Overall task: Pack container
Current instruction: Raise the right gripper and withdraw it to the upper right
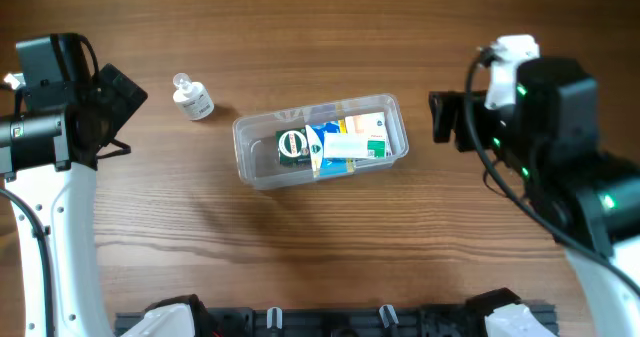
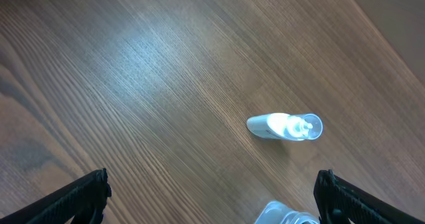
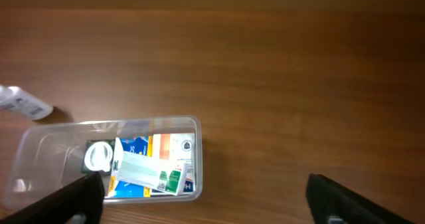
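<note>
The clear container point(image 1: 256, 159) centred on the desk point(image 1: 330, 257) is being packed with small boxes point(image 1: 345, 142), and with left pincer point(image 2: 212, 201) and right pincer point(image 3: 202, 201) being held spread and empty, the bottle point(image 1: 192, 98) at its 10 o'clock probably needs grasping next.

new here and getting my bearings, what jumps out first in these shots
First, the clear container in the middle of the wooden table, its right part filled with small colourful boxes and its left end bare. Next, a small white bottle lying alone on the wood, up and to the left of it in the overhead view.
</note>
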Controlling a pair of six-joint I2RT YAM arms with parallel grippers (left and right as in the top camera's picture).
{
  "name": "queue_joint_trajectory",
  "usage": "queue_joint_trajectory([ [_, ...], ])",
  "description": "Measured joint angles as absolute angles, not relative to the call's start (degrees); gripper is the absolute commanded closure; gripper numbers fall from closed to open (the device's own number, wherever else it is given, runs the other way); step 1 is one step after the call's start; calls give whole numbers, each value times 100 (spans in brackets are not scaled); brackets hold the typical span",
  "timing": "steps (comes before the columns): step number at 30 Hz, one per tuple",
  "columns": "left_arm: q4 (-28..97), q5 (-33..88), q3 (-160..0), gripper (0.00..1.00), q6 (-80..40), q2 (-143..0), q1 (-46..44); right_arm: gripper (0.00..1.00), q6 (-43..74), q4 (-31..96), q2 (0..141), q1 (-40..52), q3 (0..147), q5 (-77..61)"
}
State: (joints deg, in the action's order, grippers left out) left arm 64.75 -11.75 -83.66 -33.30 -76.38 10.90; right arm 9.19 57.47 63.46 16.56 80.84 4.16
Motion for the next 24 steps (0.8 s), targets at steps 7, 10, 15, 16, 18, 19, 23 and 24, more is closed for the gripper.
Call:
queue_joint_trajectory([
  [7,6475,-1175,-8366,0,-3330,-7638,1090,0,913,5833,5940,1653,8084,523],
  [10,6477,-1175,-8366,0,-3330,-7638,1090,0,913,5833,6005,1653,8084,526],
  [15,6475,-1175,-8366,0,-3330,-7638,1090,0,913,5830,6309,1653,8084,545],
  [16,6475,-1175,-8366,0,-3330,-7638,1090,0,913,5833,6366,1653,8084,545],
  [18,6475,-1175,-8366,0,-3330,-7638,1090,0,913,5830,6560,1653,8084,545],
  [19,6475,-1175,-8366,0,-3330,-7638,1090,0,913,5833,6665,1653,8084,545],
  [23,6475,-1175,-8366,0,-3330,-7638,1090,0,913,5830,7142,1653,8084,548],
  [24,6475,-1175,-8366,0,-3330,-7638,1090,0,913,5830,7247,1653,8084,548],
])
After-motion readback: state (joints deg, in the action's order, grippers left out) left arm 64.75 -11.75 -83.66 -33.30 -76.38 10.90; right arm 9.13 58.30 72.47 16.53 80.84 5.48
